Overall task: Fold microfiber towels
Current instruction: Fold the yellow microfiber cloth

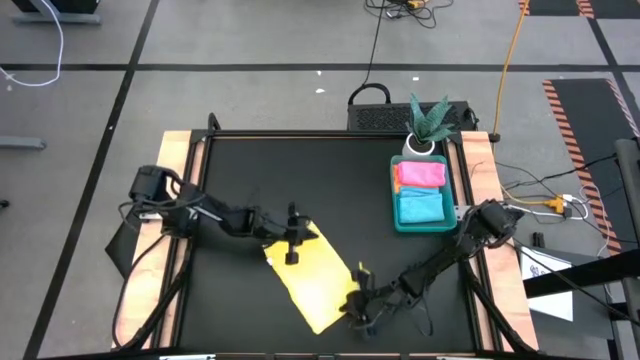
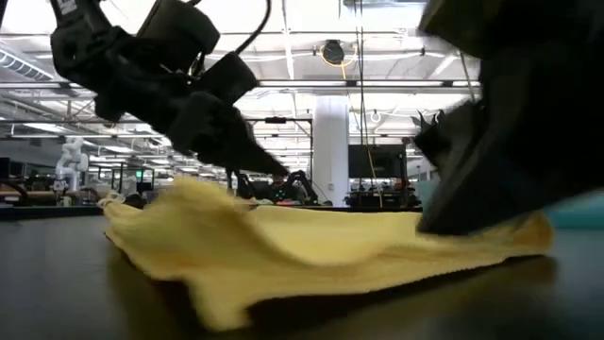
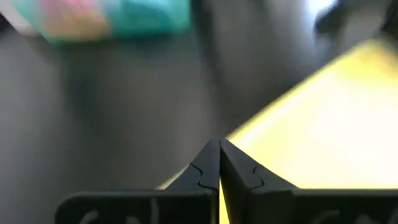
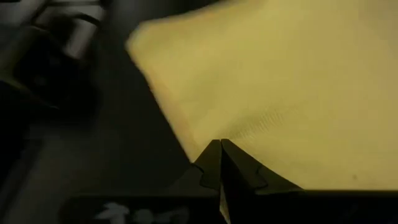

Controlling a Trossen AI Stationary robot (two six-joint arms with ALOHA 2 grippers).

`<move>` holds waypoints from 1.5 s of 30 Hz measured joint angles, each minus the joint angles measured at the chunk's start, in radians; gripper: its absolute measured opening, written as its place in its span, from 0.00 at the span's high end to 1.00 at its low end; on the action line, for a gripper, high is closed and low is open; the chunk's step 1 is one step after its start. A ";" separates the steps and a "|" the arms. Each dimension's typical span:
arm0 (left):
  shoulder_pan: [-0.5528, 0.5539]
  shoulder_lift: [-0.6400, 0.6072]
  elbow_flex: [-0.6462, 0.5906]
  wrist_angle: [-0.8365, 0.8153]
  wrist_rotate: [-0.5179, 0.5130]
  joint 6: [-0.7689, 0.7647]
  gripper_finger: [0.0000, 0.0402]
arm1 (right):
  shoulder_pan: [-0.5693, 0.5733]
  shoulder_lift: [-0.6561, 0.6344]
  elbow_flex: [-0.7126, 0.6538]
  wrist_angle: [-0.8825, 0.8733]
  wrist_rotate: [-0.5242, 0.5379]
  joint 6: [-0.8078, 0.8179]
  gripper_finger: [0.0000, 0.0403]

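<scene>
One yellow microfiber towel [image 1: 315, 282] lies spread slantwise on the black table [image 1: 250, 180], near its front middle. It also shows in the low view [image 2: 311, 246]. My left gripper [image 1: 292, 248] is shut at the towel's far left edge. My right gripper [image 1: 356, 298] is shut at its near right edge. A pink towel [image 1: 420, 173] and a light blue towel [image 1: 421, 207] lie folded in the green tray [image 1: 397, 190] at the back right. A second yellow towel does not show. My left gripper is empty just above the yellow towel's far left edge [image 3: 239, 134], its two fingers shut, slanting down from the table's left. That edge is raised into a hump [image 2: 189, 194] while the rest lies on the table. My right gripper is empty over the towel's near right edge [image 4: 202, 134], its two fingers shut, slanting down from the table's right. The towel around it lies low on the table [image 2: 528, 234].
A potted plant [image 1: 430, 125] stands behind the green tray at the table's far right corner. Bare black table lies to the far side and left of the yellow towel. Wooden rails [image 1: 180, 160] run along both sides.
</scene>
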 joint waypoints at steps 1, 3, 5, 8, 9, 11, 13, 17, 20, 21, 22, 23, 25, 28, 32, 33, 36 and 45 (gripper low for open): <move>-0.015 0.000 0.014 -0.054 -0.006 -0.021 0.98 | 0.001 -0.010 0.013 -0.001 0.000 -0.031 1.00; -0.044 0.001 0.036 -0.140 -0.031 -0.076 0.97 | 0.000 -0.041 0.025 0.008 0.018 -0.070 1.00; -0.061 0.009 0.047 -0.178 -0.056 -0.128 0.97 | -0.006 -0.066 0.025 -0.007 0.088 -0.074 1.00; -0.073 0.047 0.046 -0.180 -0.099 -0.145 0.99 | -0.022 -0.079 0.003 -0.070 0.139 -0.039 1.00; -0.073 0.067 0.046 -0.157 -0.114 -0.138 0.99 | -0.026 -0.079 -0.006 -0.087 0.137 -0.025 1.00; -0.063 0.118 0.046 -0.084 -0.144 -0.105 0.98 | -0.030 -0.079 -0.033 -0.118 0.115 0.013 1.00; -0.040 0.178 0.046 0.014 -0.155 -0.053 0.97 | -0.031 -0.075 -0.063 -0.133 0.086 0.076 1.00; 0.023 0.295 0.095 0.200 -0.129 0.078 0.99 | -0.006 -0.075 -0.108 -0.104 0.097 0.207 1.00; 0.081 0.357 0.194 0.223 -0.036 0.193 0.98 | 0.017 -0.069 -0.111 -0.060 0.098 0.327 1.00; 0.098 0.369 0.232 0.208 0.010 0.231 0.98 | 0.028 -0.069 -0.112 -0.031 0.085 0.364 1.00; 0.113 0.378 0.270 0.192 0.053 0.263 0.97 | 0.041 -0.067 -0.112 0.002 0.082 0.385 1.00; 0.125 0.381 0.304 0.162 0.087 0.282 0.96 | 0.056 -0.069 -0.111 0.028 0.083 0.386 1.00; 0.136 0.373 0.363 0.080 0.123 0.290 0.97 | 0.086 -0.081 -0.102 0.066 0.111 0.350 1.00; 0.120 0.324 0.425 -0.077 0.134 0.268 0.99 | 0.123 -0.106 -0.097 0.105 0.218 0.275 1.00; 0.059 0.238 0.468 -0.356 0.104 0.208 0.97 | 0.134 -0.119 -0.097 0.126 0.314 0.191 1.00; 0.039 0.216 0.470 -0.431 0.075 0.180 0.97 | 0.125 -0.119 -0.097 0.118 0.320 0.186 1.00; -0.029 0.154 0.471 -0.642 -0.045 0.051 0.96 | 0.068 -0.117 -0.097 0.074 0.328 0.173 1.00; -0.163 -0.003 0.438 -1.082 -0.363 -0.330 0.97 | -0.213 -0.115 -0.096 0.024 0.351 0.108 1.00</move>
